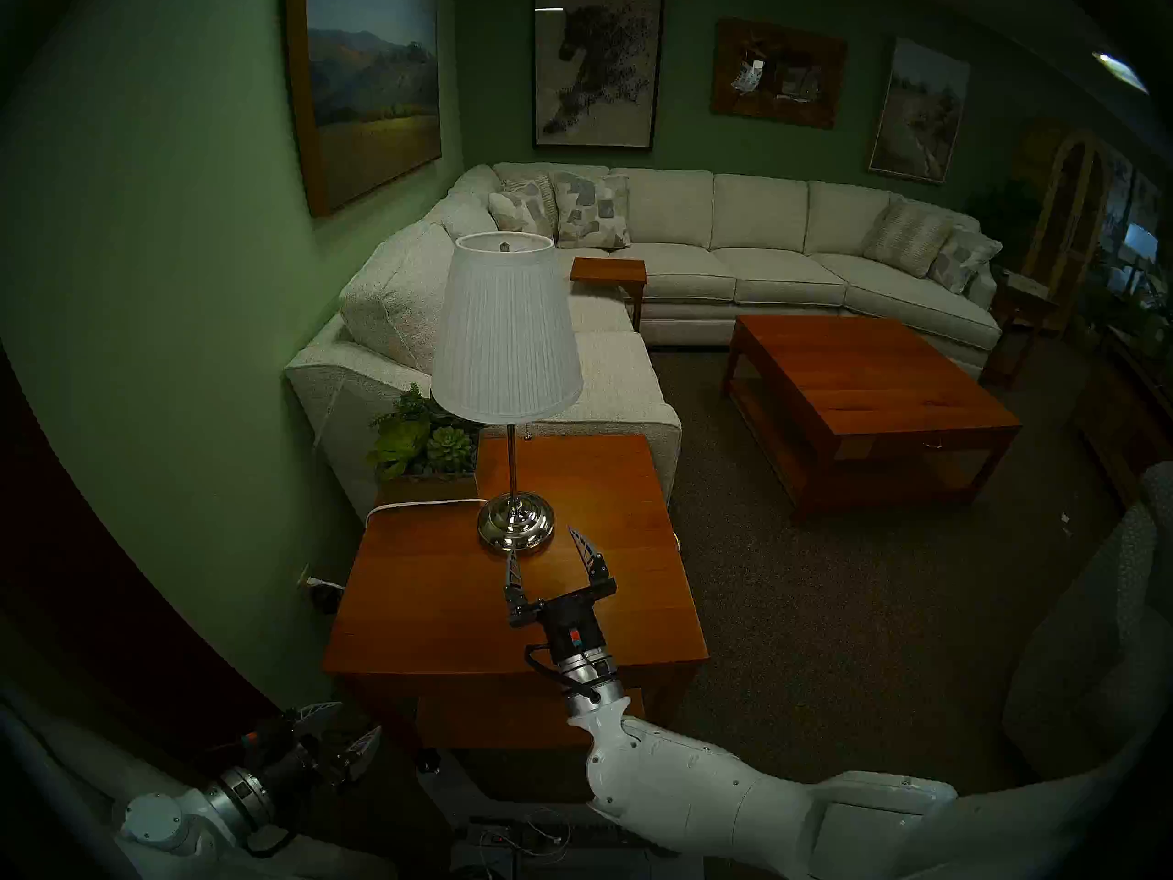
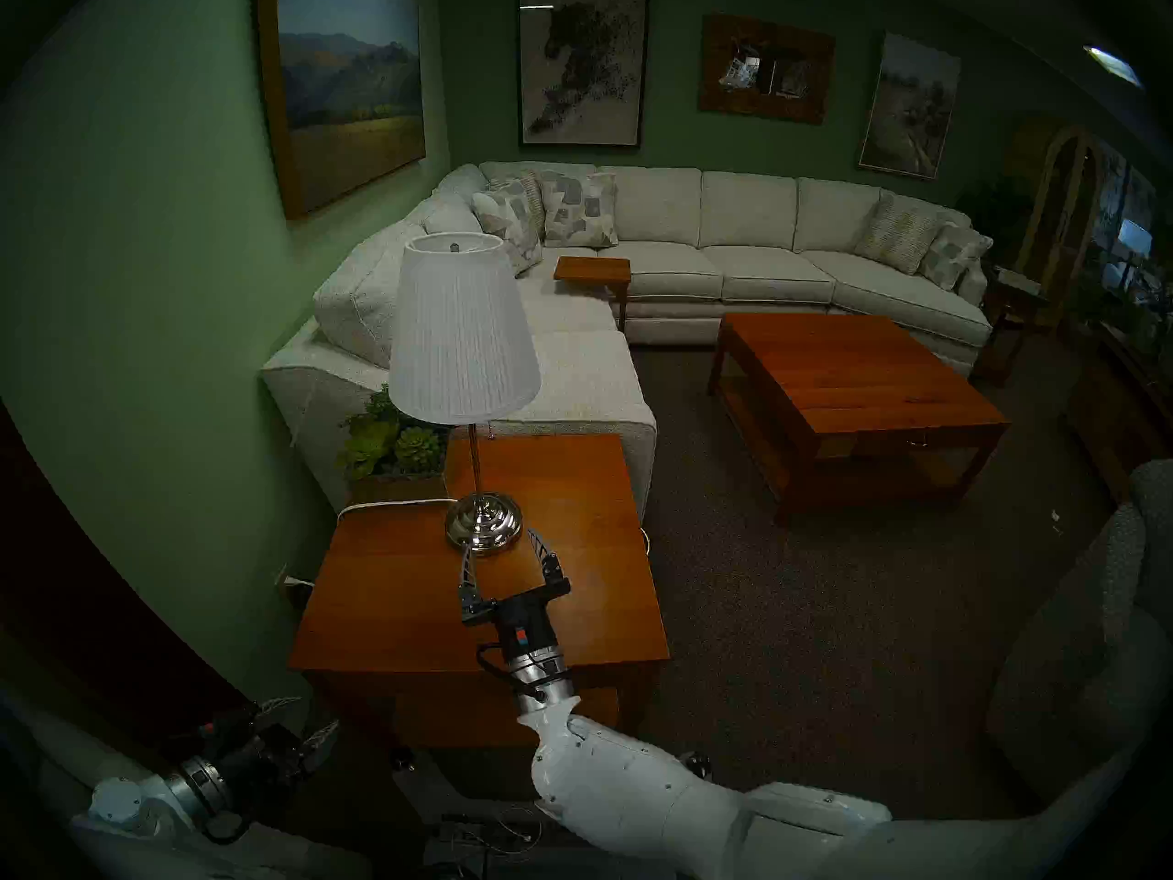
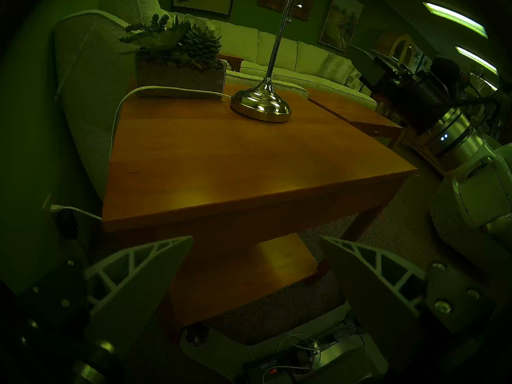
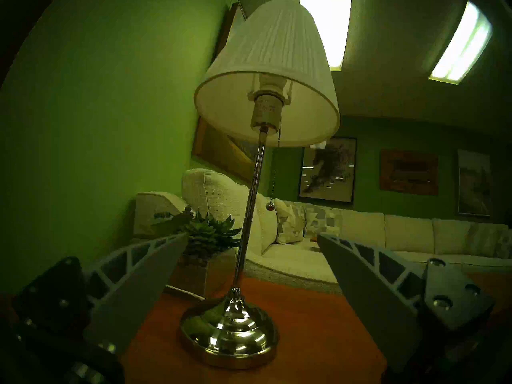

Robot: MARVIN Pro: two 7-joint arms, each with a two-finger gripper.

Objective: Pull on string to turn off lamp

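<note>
The lamp [image 1: 508,332] stands on the wooden side table [image 1: 431,605], with a white pleated shade, a chrome pole and a domed chrome base [image 1: 515,523]. Its shade does not glow. The thin beaded string [image 4: 274,178] hangs beside the pole from under the shade and ends in a small knob [image 4: 270,206]. It also shows in the head view [image 1: 527,431]. My right gripper [image 1: 543,542] is open and empty just in front of the base, well below the knob. My left gripper [image 1: 355,719] is open and empty, low beside the table's near left corner.
A planter of succulents [image 1: 425,440] sits at the table's back left. The white power cord [image 1: 419,506] runs from the base off the left edge to a wall outlet [image 3: 52,207]. A white sectional sofa [image 1: 762,256] and a wooden coffee table [image 1: 869,402] lie beyond.
</note>
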